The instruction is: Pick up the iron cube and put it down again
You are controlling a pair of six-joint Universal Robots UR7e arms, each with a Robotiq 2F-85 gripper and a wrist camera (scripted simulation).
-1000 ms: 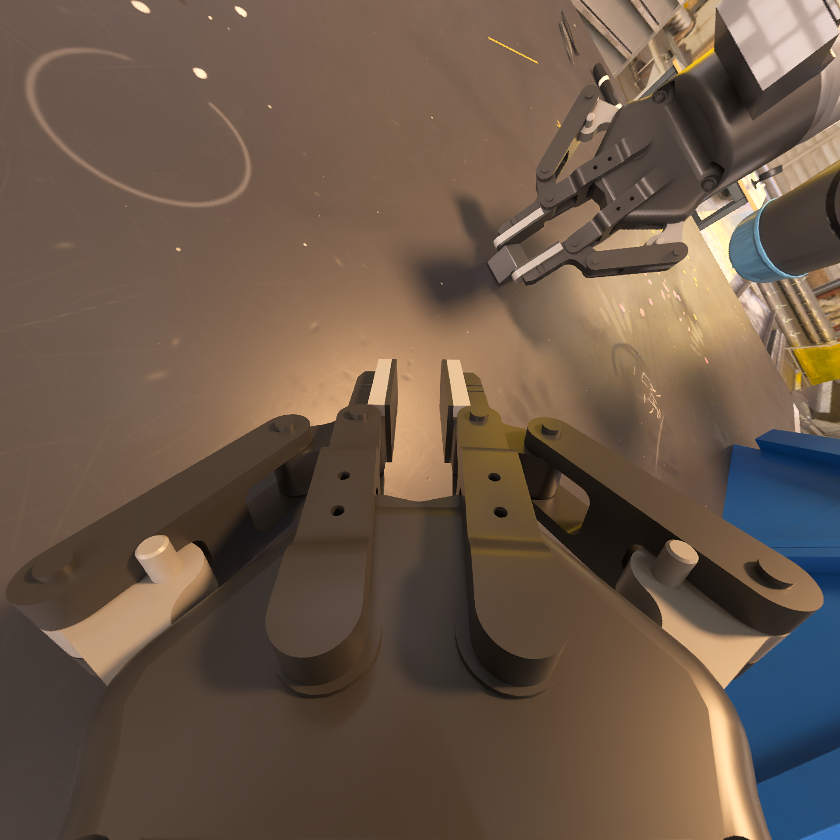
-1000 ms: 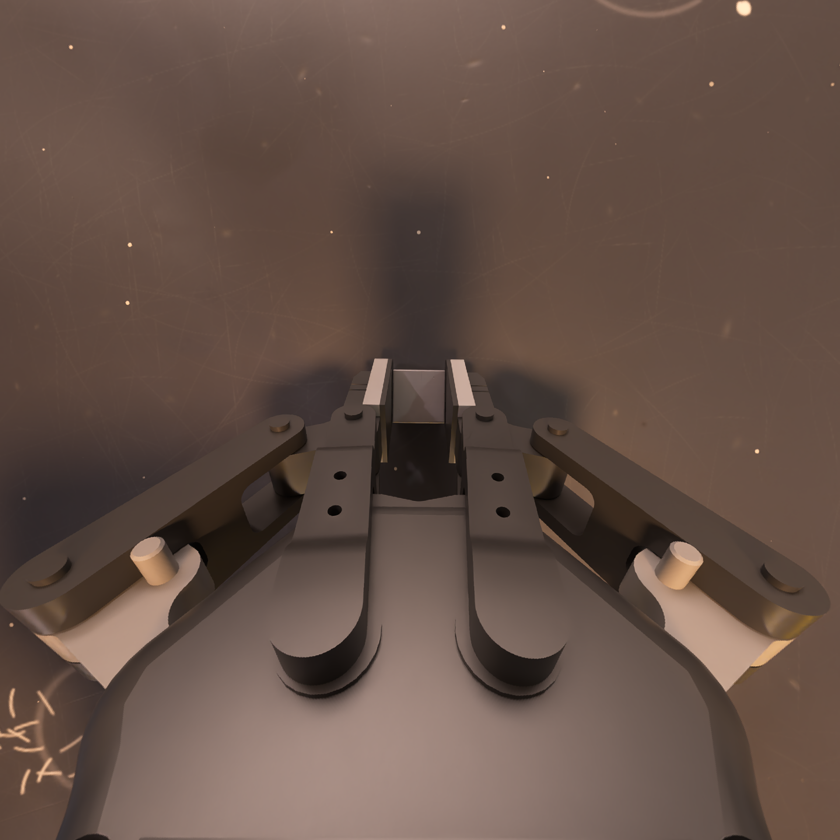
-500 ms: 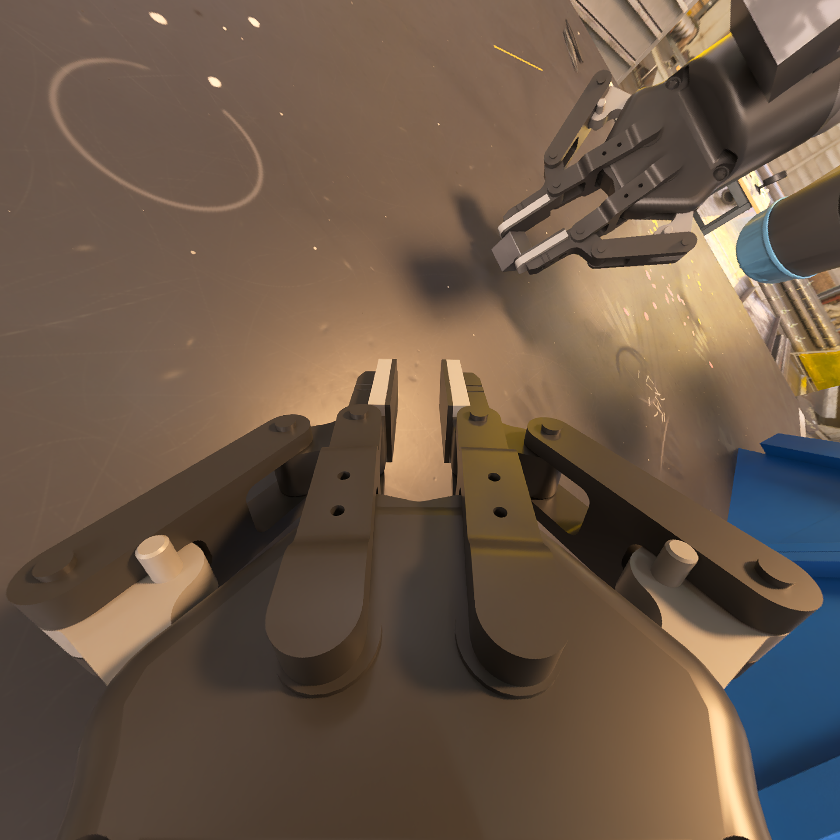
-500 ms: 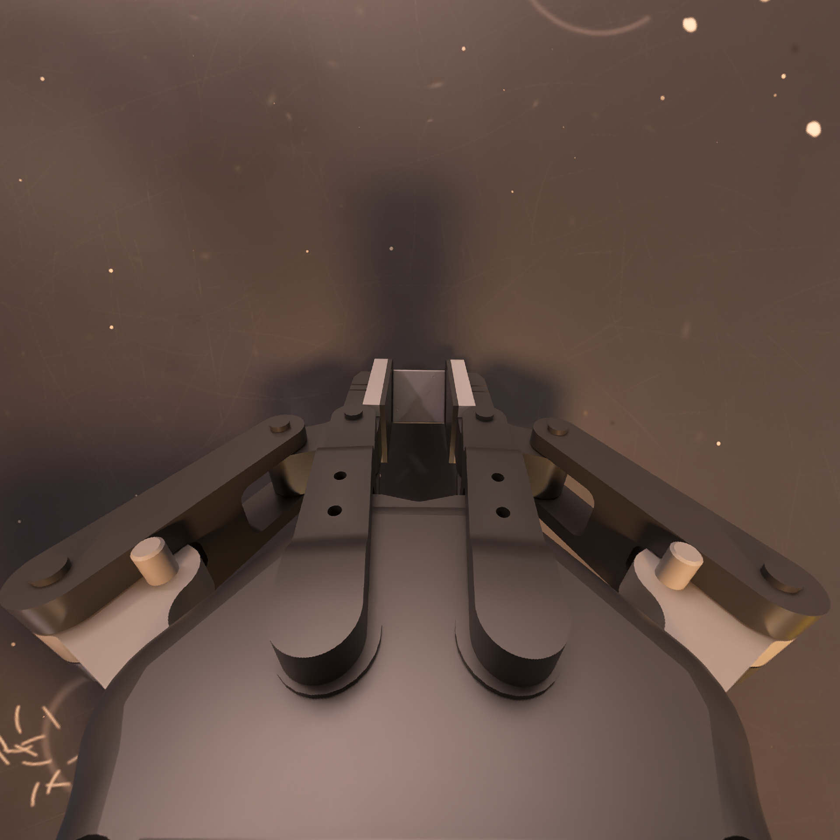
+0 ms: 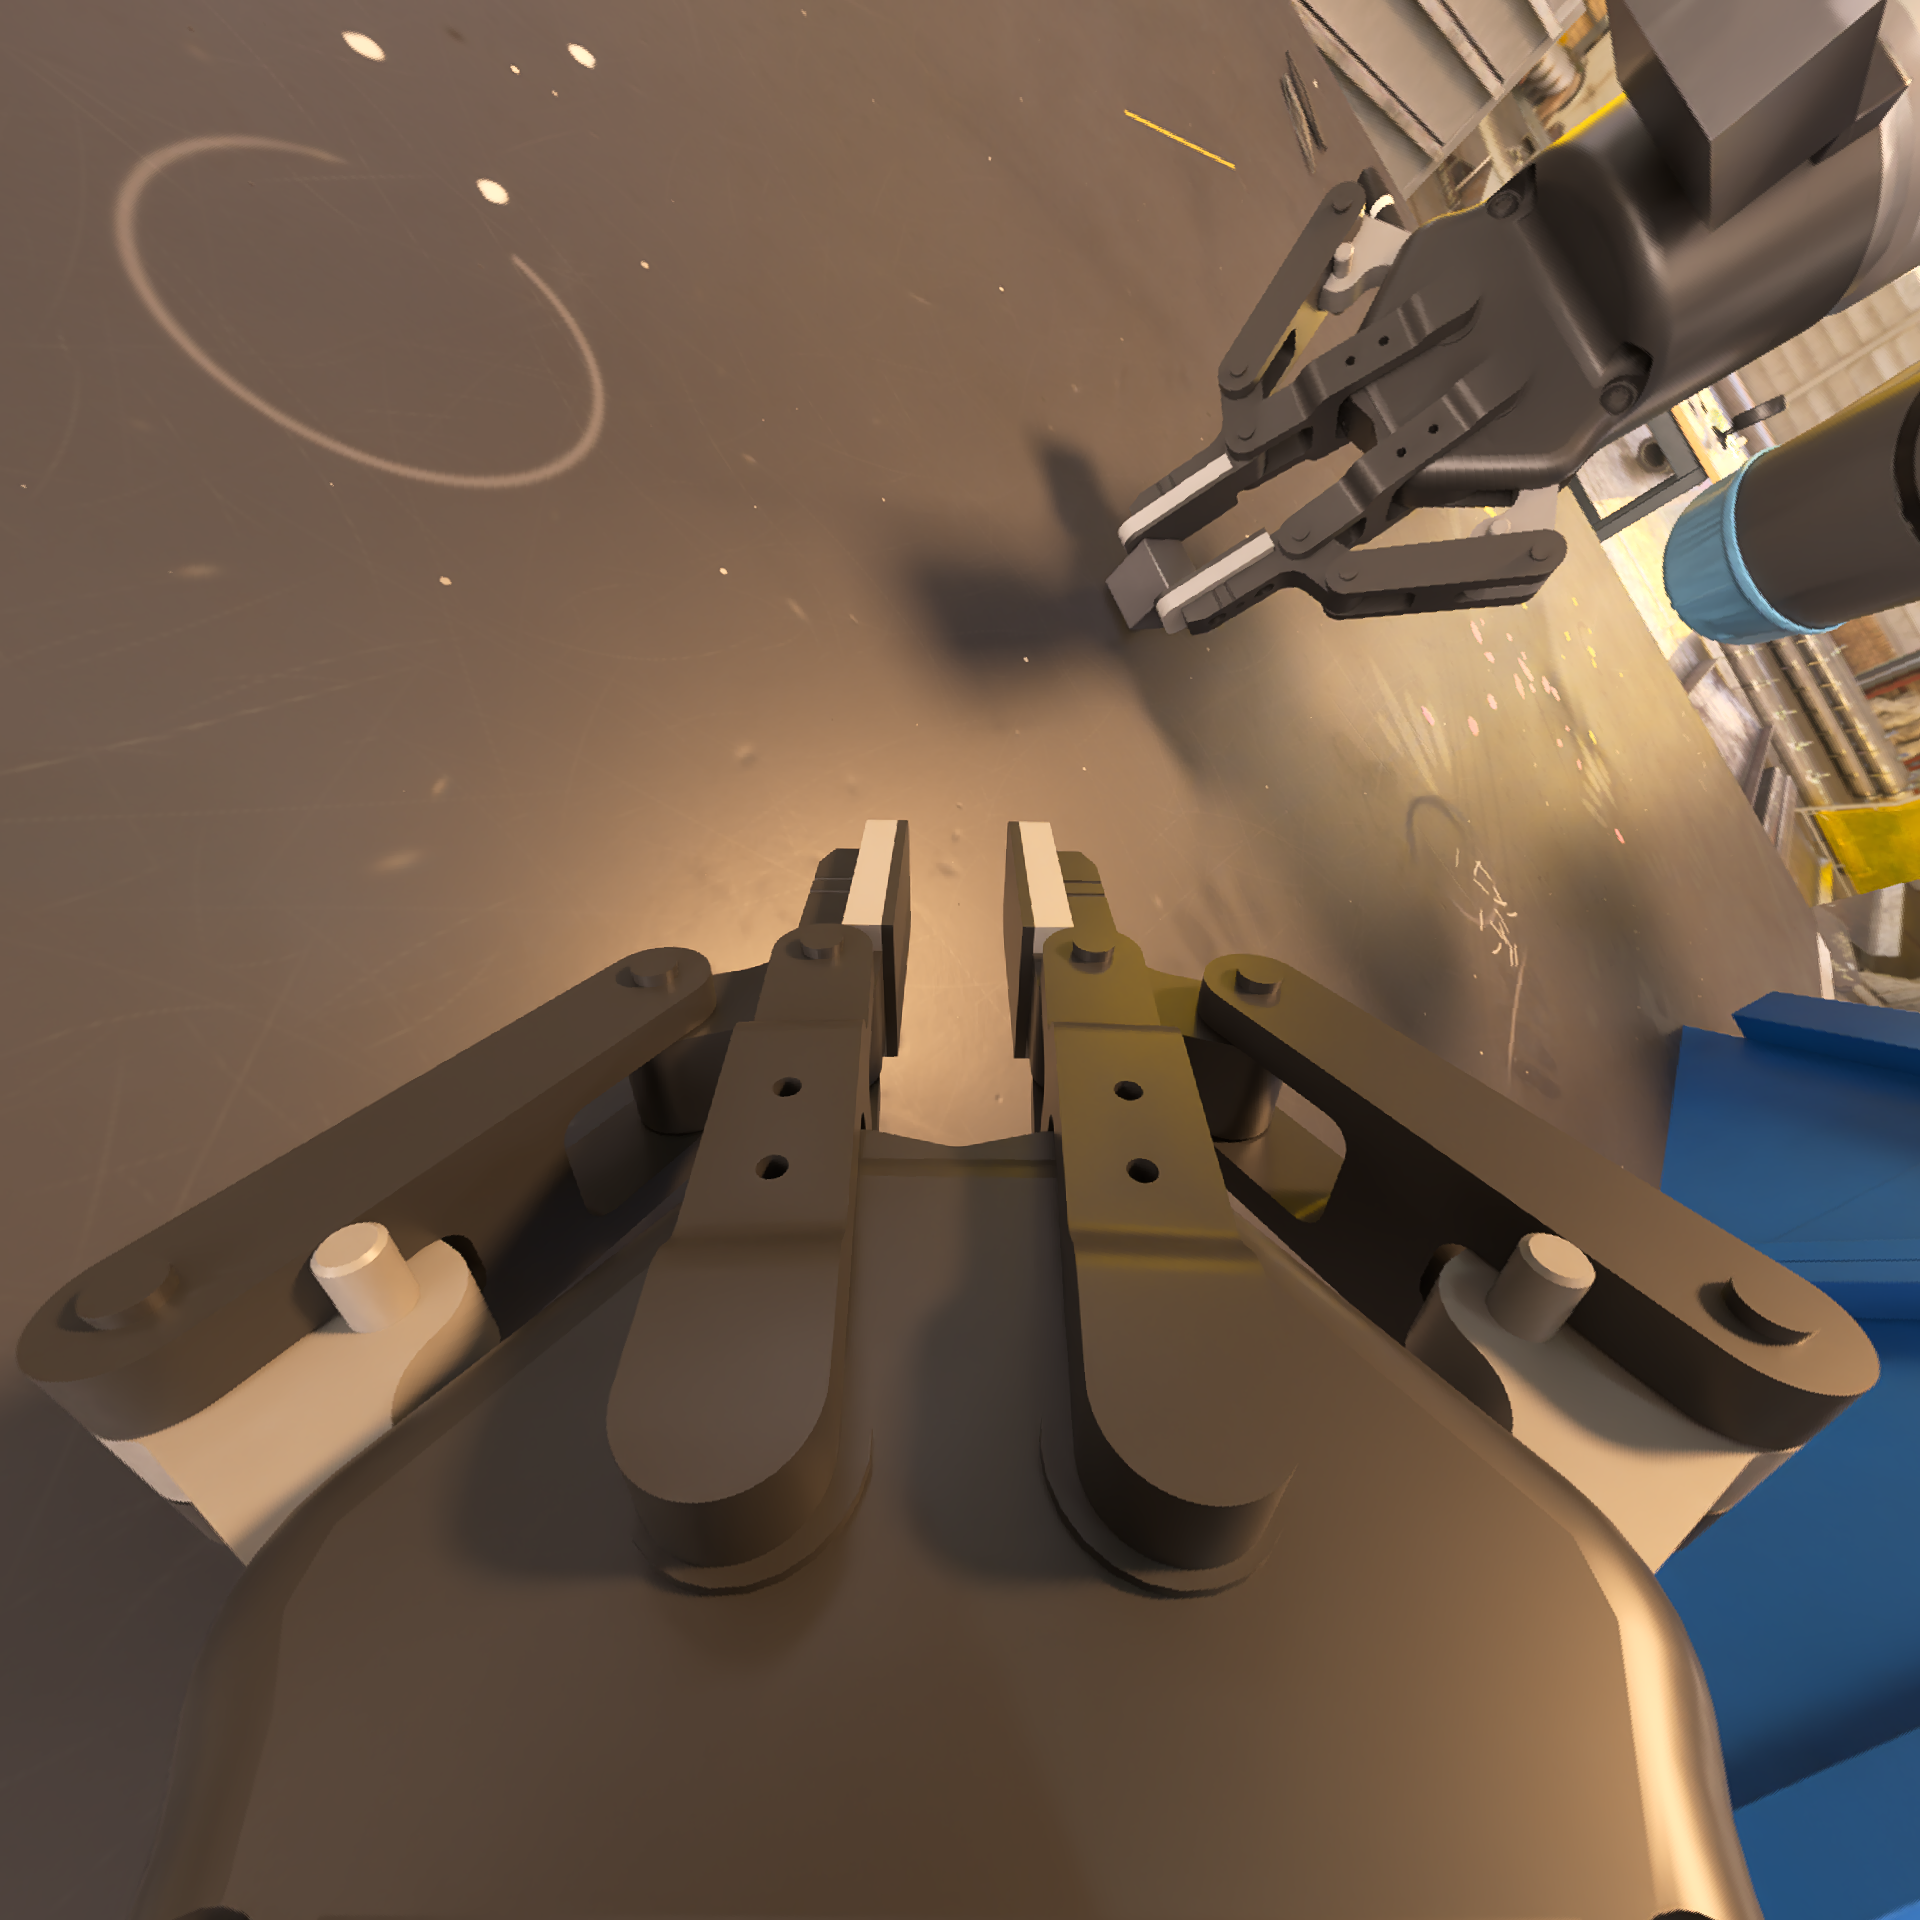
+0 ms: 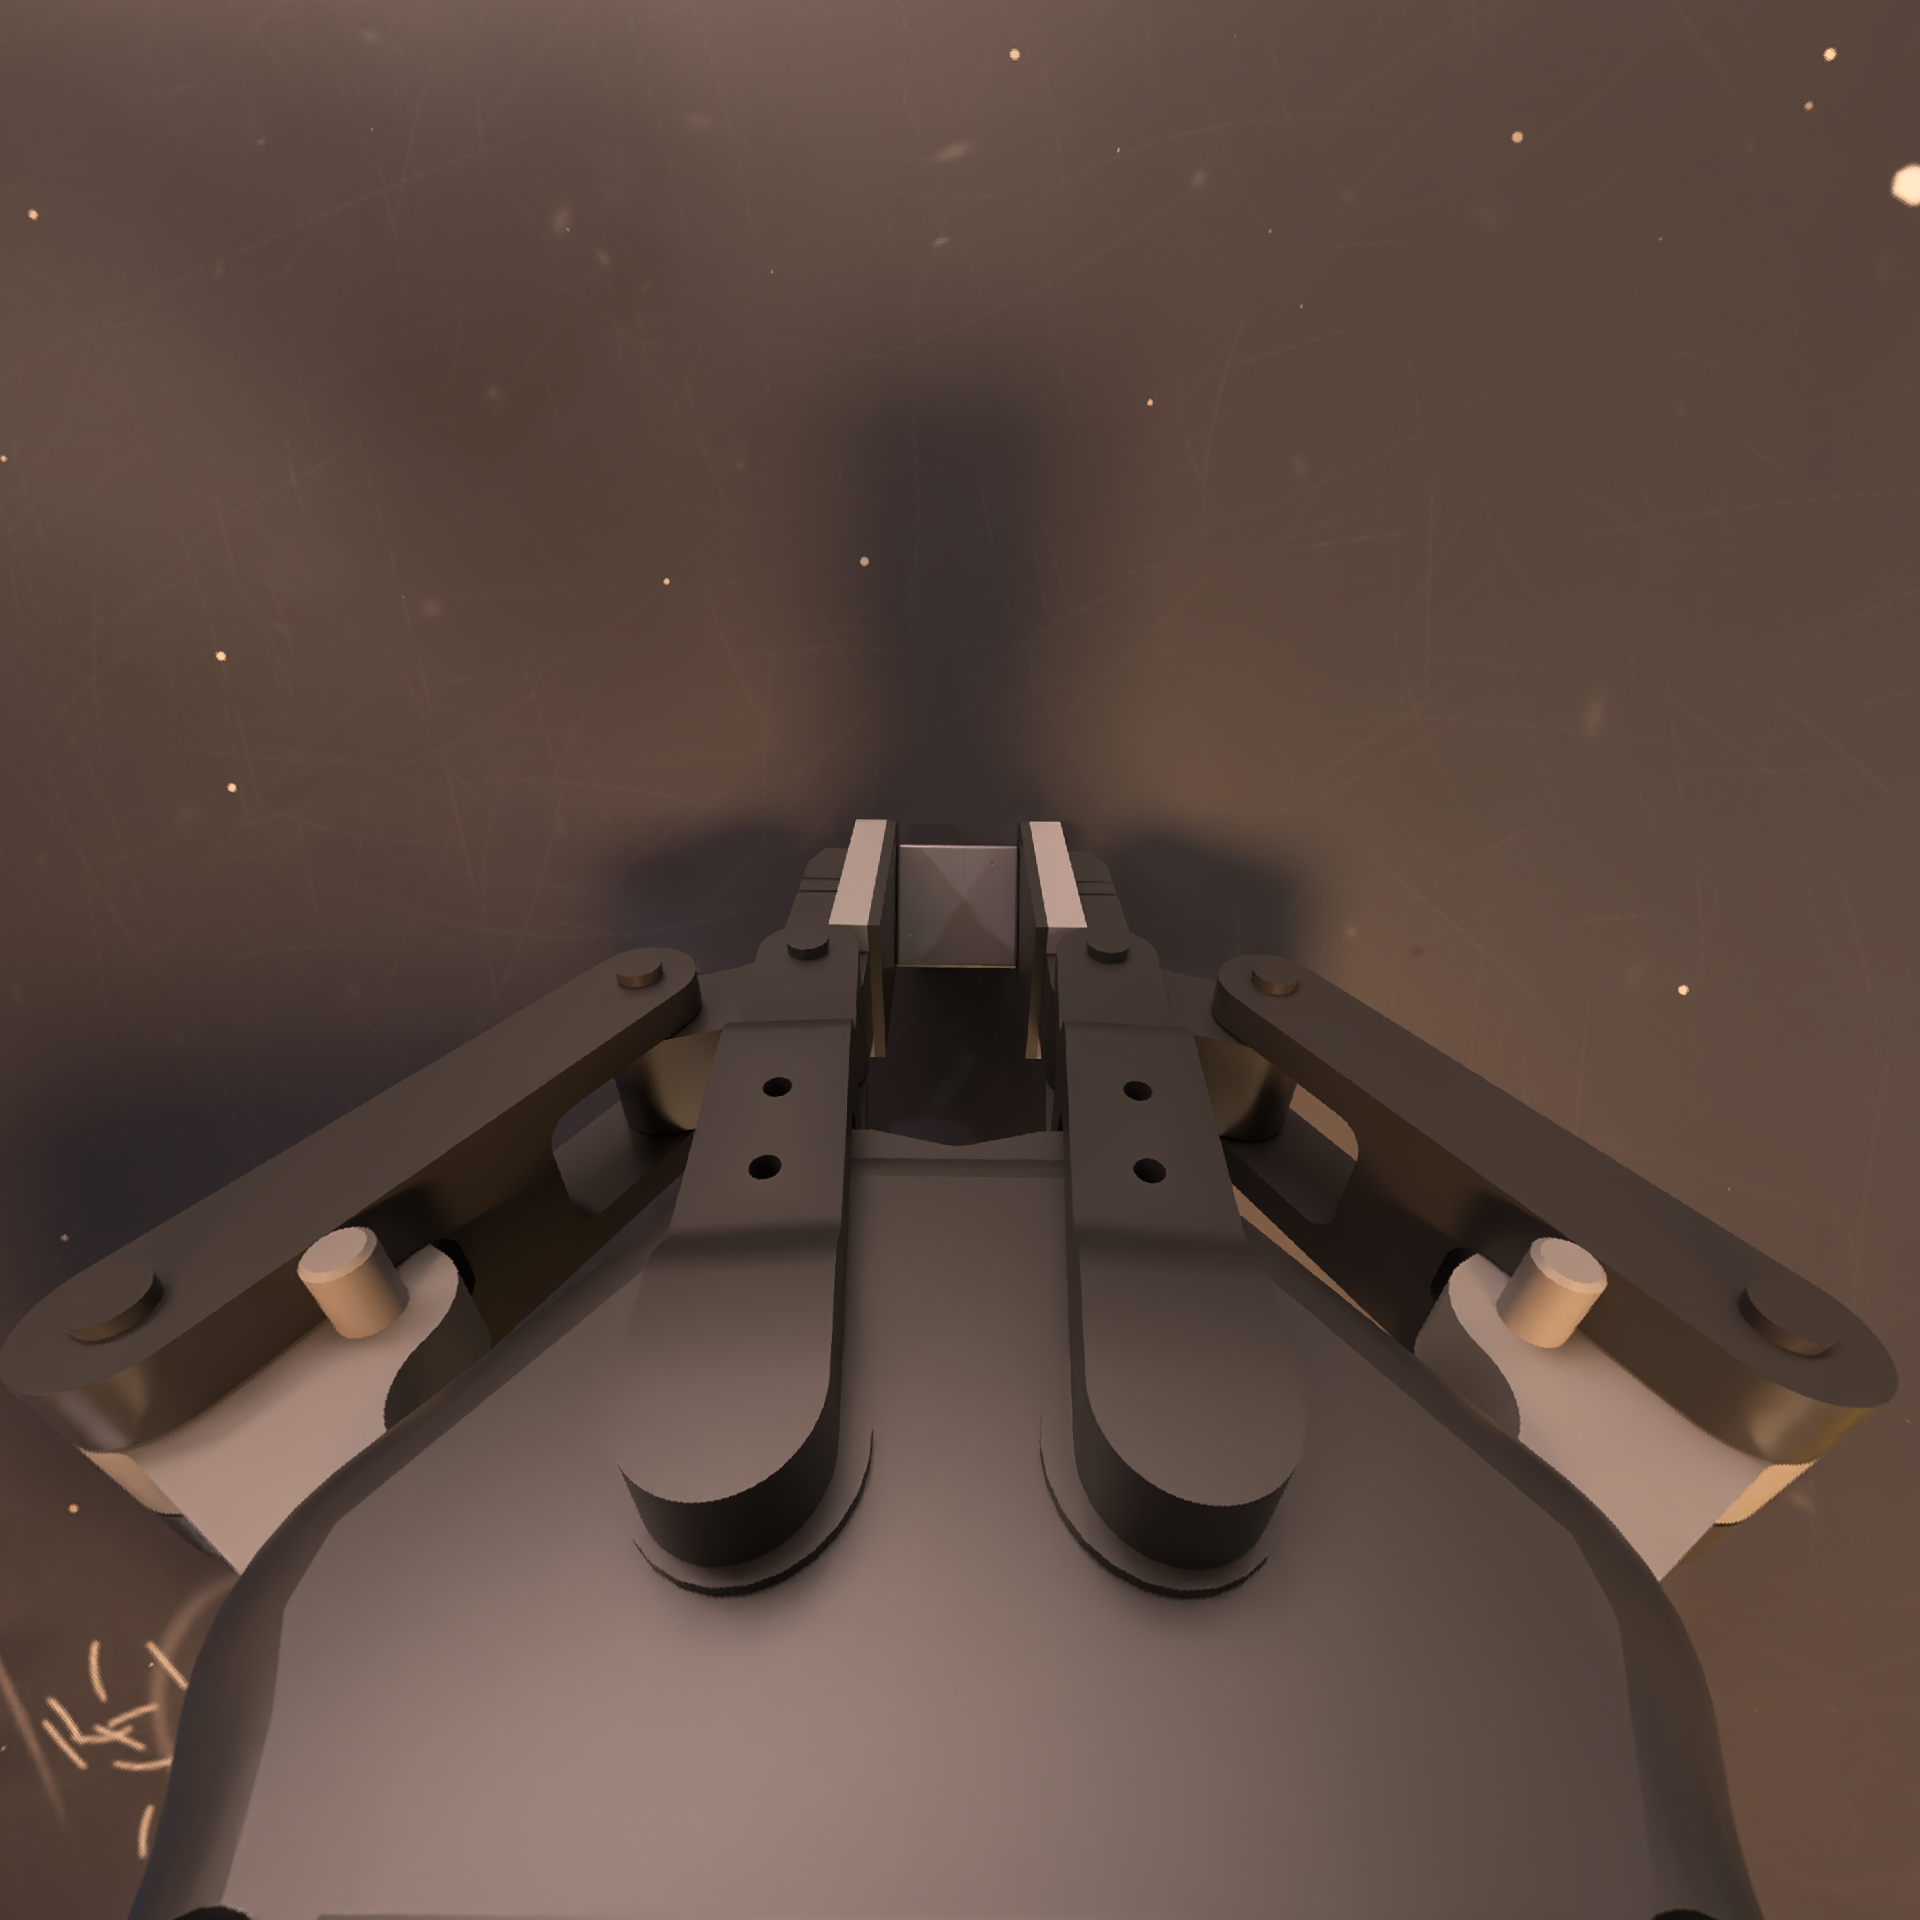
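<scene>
- Right end effector (image 6: 957, 873) clenched on small grey iron cube (image 6: 956, 907), held above scratched brown metal tabletop (image 6: 416, 520), away from visible edges.
- Left end effector (image 5: 957, 883) empty, pads narrowly parted.
- Risk: letting go while high, so the cube would drop and tumble.

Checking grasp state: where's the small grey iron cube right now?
The small grey iron cube sits clamped between the right gripper fingertips, centre of the right wrist view, above the scratched brown tabletop; the left wrist view shows it upper right.
</scene>
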